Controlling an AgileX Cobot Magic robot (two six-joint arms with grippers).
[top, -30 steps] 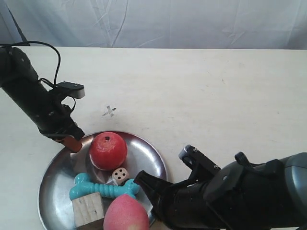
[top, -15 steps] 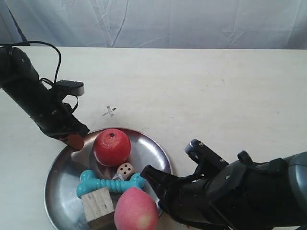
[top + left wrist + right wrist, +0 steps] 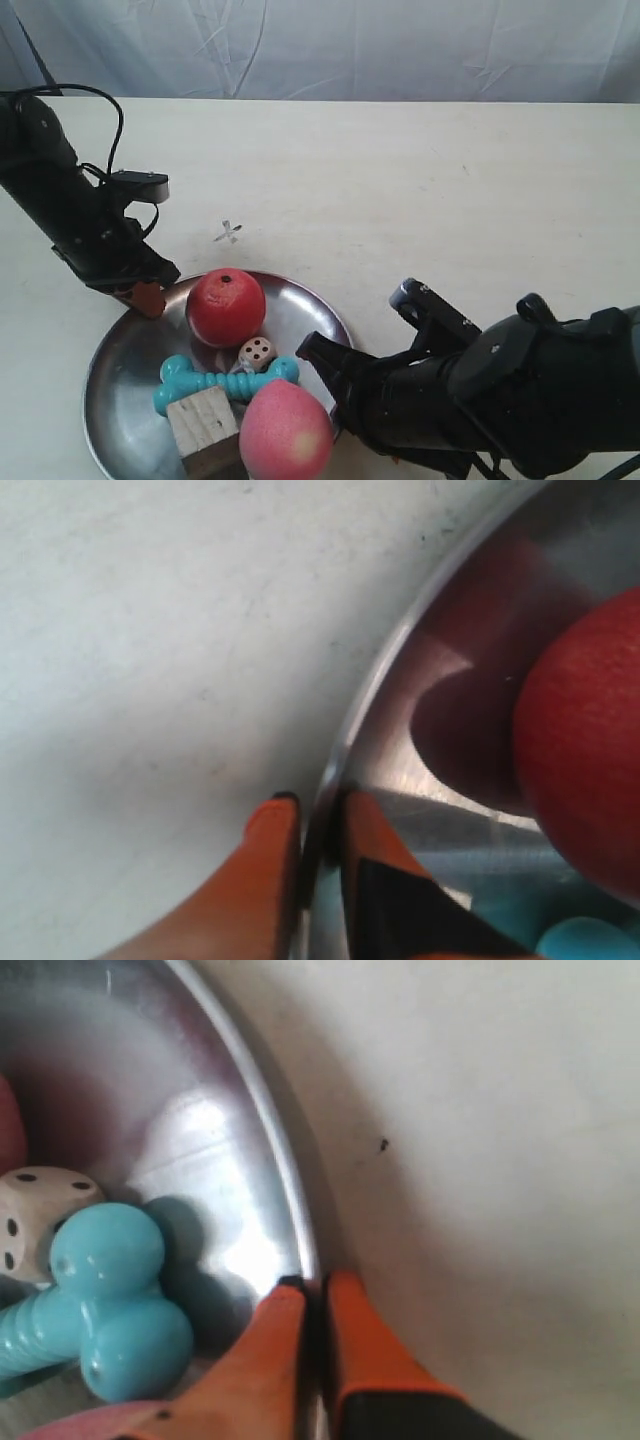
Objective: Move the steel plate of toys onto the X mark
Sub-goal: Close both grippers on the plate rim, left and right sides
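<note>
On a pale table [image 3: 420, 190] before a white cloth [image 3: 350, 50], the round shiny steel plate [image 3: 120, 350] of toys [image 3: 285, 435] is pinched at opposite edges, likely to keep it level. The left arm [image 3: 60, 200] reaches low, its orange jaws clenched on the rim beside the red ball [image 3: 226, 307], with the pen-drawn X mark [image 3: 228, 233] near, just beyond them. The right arm [image 3: 500, 400] crouches low too, its jaws clenched on the far rim.

Bulky black arms [image 3: 55, 195] end in orange fingers [image 3: 265, 865].

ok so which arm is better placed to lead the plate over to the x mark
Left, probably. The left end effector pinches the rim of the round shiny steel plate on the side nearest the small pen-drawn X mark. The right end effector grips the far rim, so it would follow.
</note>
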